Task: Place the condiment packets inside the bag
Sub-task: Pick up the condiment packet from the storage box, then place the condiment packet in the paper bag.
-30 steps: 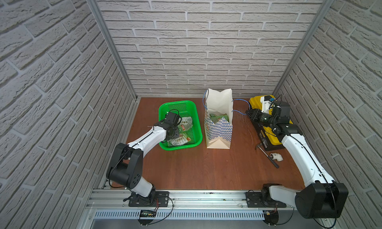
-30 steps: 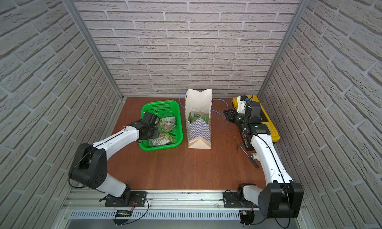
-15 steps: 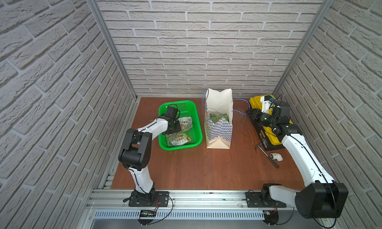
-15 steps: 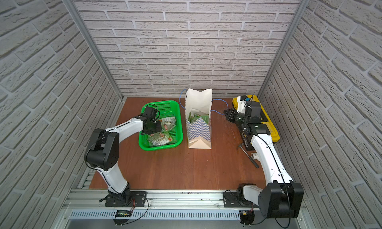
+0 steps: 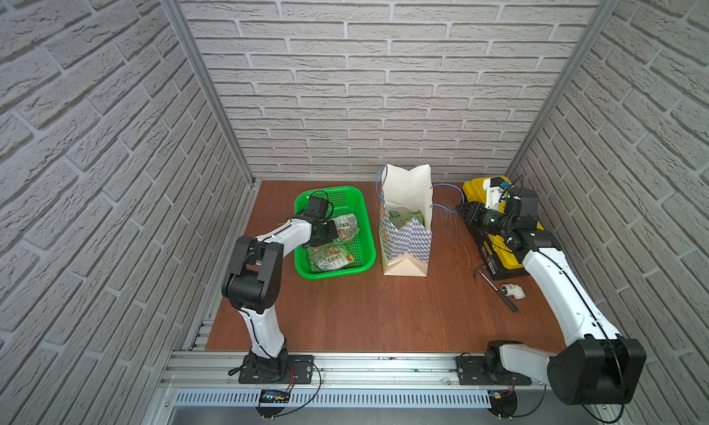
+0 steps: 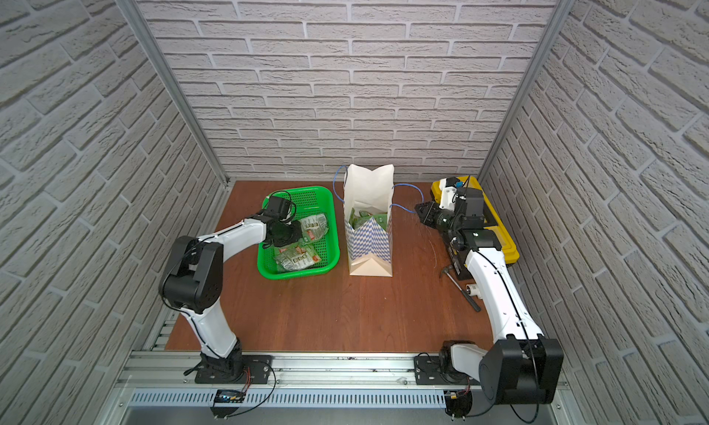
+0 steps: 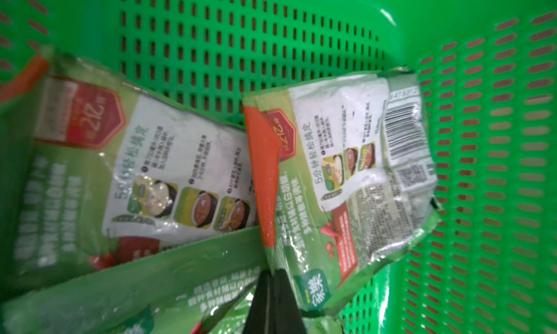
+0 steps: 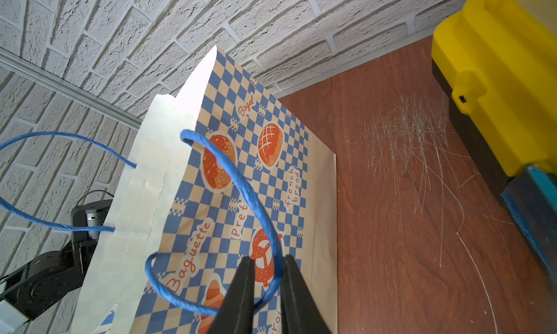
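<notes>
Several green and clear condiment packets (image 5: 332, 256) (image 6: 297, 256) lie heaped in the green basket (image 5: 364, 212). My left gripper (image 5: 332, 233) (image 6: 295, 233) reaches down into the heap. In the left wrist view its fingertips (image 7: 272, 272) are shut on the lower edge of a packet (image 7: 331, 181) with an orange strip. The blue-and-white checkered bag (image 5: 406, 231) (image 6: 370, 235) stands upright and open, with green packets (image 5: 403, 218) inside. My right gripper (image 5: 460, 210) (image 8: 266, 263) is beside the bag, closed round its blue cord handle (image 8: 241, 184), which is stretched out toward it.
A yellow-and-black toolbox (image 5: 506, 250) (image 8: 482, 91) lies under the right arm by the right wall. A hammer (image 5: 498, 294) and a white pipe fitting (image 5: 513, 290) sit in front of it. The basket's far wall (image 7: 241, 46) rises just behind the packets.
The left arm's elbow rose and drew back toward its base while the gripper stayed in the basket. Its jaws went from open to shut on a packet. The right arm has not moved.
</notes>
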